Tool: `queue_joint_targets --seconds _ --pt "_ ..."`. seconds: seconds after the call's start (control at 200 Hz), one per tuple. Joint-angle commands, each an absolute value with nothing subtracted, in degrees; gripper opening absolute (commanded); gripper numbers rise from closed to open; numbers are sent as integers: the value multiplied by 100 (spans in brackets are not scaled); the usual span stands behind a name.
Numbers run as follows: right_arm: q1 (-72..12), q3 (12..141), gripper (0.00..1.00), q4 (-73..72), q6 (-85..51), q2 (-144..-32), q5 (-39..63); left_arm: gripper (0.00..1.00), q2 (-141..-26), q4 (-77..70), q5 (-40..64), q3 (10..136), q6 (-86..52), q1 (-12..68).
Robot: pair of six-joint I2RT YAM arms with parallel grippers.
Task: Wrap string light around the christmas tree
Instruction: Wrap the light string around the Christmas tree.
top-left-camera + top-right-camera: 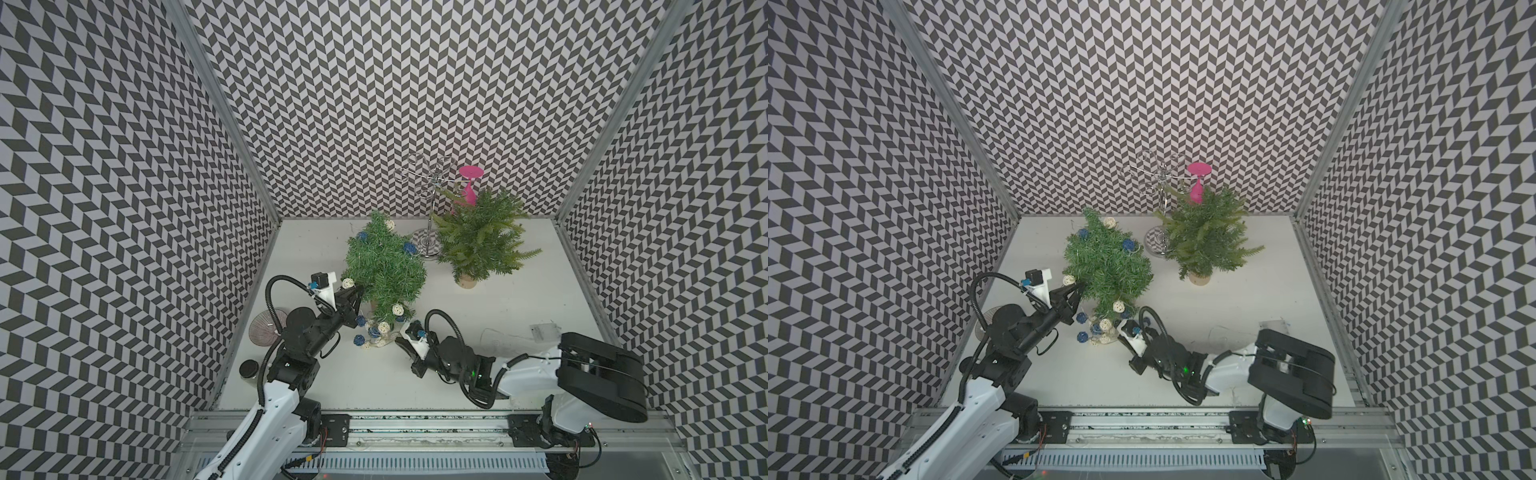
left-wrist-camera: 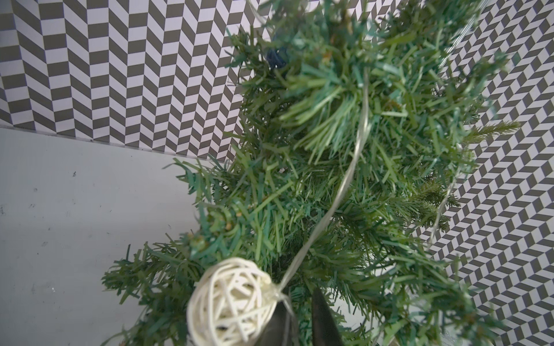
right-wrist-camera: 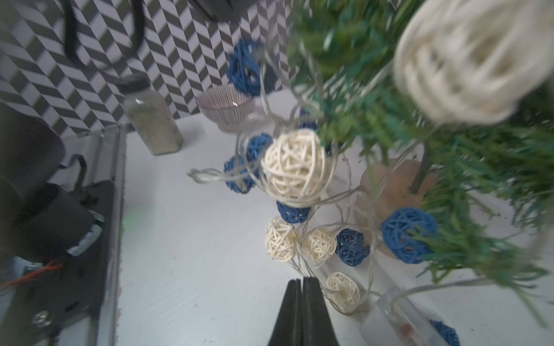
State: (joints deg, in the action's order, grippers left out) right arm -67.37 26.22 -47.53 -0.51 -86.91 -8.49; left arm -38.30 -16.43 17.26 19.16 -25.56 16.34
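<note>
Your left gripper (image 2: 299, 298) pinches the string (image 2: 342, 187) by one white ball (image 2: 230, 302) at the tree (image 1: 384, 266). Right gripper (image 3: 302, 281) is pressed together near its base; second tree (image 1: 482, 241) beyond.

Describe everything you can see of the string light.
The string light is a thin pale wire strung with woven, rattan-looking balls, cream and blue, ending at a clear box. Part is draped over the brighter christmas tree, with balls near its top and side; the rest lies heaped on the table at the tree's foot. The left gripper appears to pinch the wire beside a cream ball. The right gripper is shut beside the heap, visibly holding nothing.
</note>
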Motion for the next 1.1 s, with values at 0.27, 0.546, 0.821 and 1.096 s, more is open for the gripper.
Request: queue_joint_targets --seconds 0.27,0.546,0.821,1.096 --pt "-6807 3033 37 -4665 281 -8731 -481 15 -3837 -1910 1849 1811 -2616 1579" --pt "-7082 2928 53 -5070 1616 -8431 -1049 15 -3863 -1916 1830 1787 -2587 1581" --pt "-7171 3227 65 -5124 3326 -8750 -1296 15 -3790 -1924 1925 1762 -2577 1582" --pt "-7449 3879 58 -4872 4009 -9489 -1742 15 -3800 -1975 1977 1721 -2580 1582"
